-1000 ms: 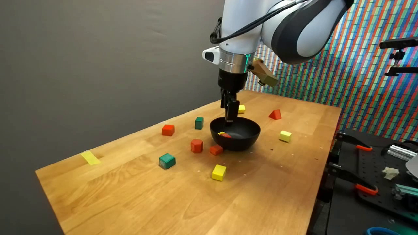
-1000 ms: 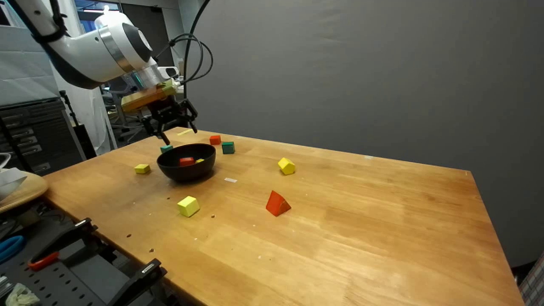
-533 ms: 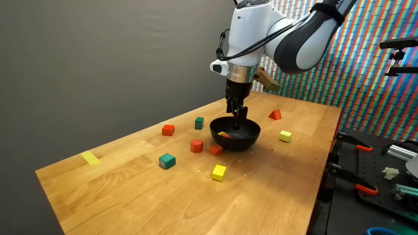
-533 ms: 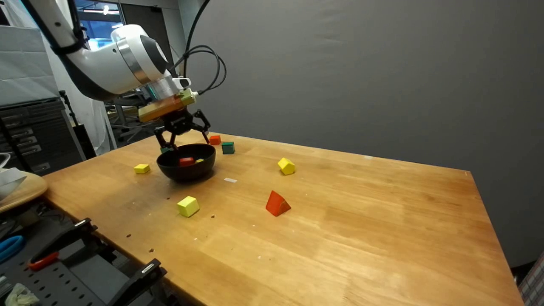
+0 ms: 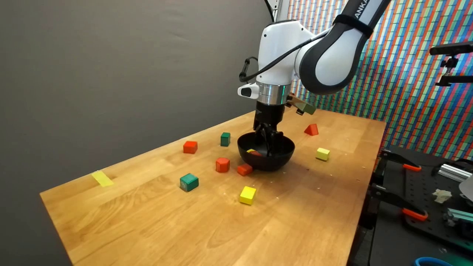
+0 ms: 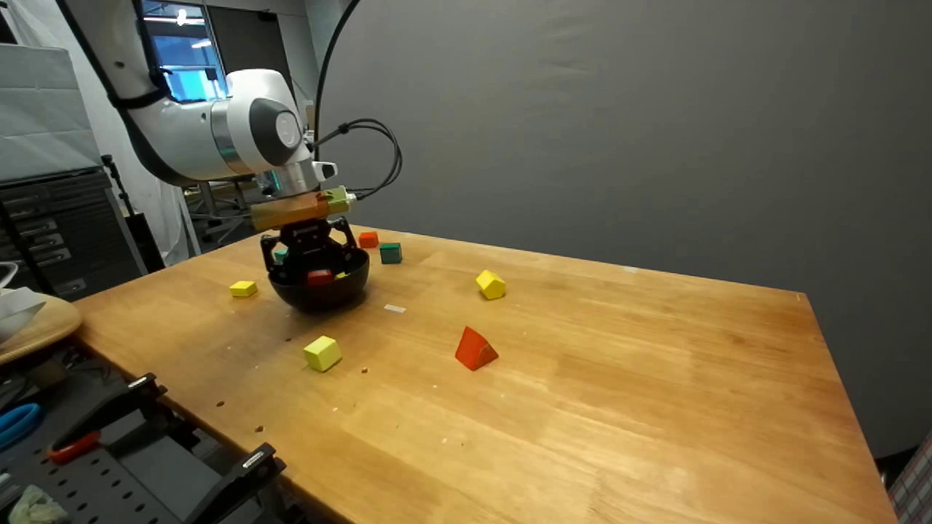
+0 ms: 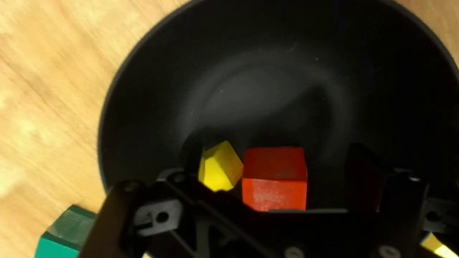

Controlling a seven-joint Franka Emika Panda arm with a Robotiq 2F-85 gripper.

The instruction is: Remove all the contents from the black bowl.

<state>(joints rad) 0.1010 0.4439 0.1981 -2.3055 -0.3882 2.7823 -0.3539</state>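
Inside the black bowl point(image 7: 258, 89): a red block point(image 7: 275, 179) and a yellow block point(image 7: 220, 166) are lying just beside each other, showing in all three views.
Claw: the gripper point(image 7: 279, 164) is pointing down into the bowl, released, its fingers point(image 7: 193, 163) standing wide apart, with both blocks lying between them in the wrist view. One finger is standing just beside the yellow block; no view is showing whether the two are touching. The other finger is standing apart from the red block.
Arm: in both exterior views the white arm point(image 5: 277, 55) is arching over the bowl.
Beside the bowl: in an exterior view a low red block point(image 5: 244, 170) is resting just next to it, and a six-sided red block point(image 5: 223, 165) is standing near.
Table point(image 5: 155, 218): in an exterior view a bright yellow block point(image 5: 247, 195), a green block point(image 5: 189, 182), an upright green block point(image 5: 225, 139) and a boxy red block point(image 5: 190, 147) are sitting apart from one another.
Other yellow blocks: in an exterior view a pale yellow block point(image 6: 322, 354) and a five-sided yellow block point(image 6: 491, 284) are lying well apart.
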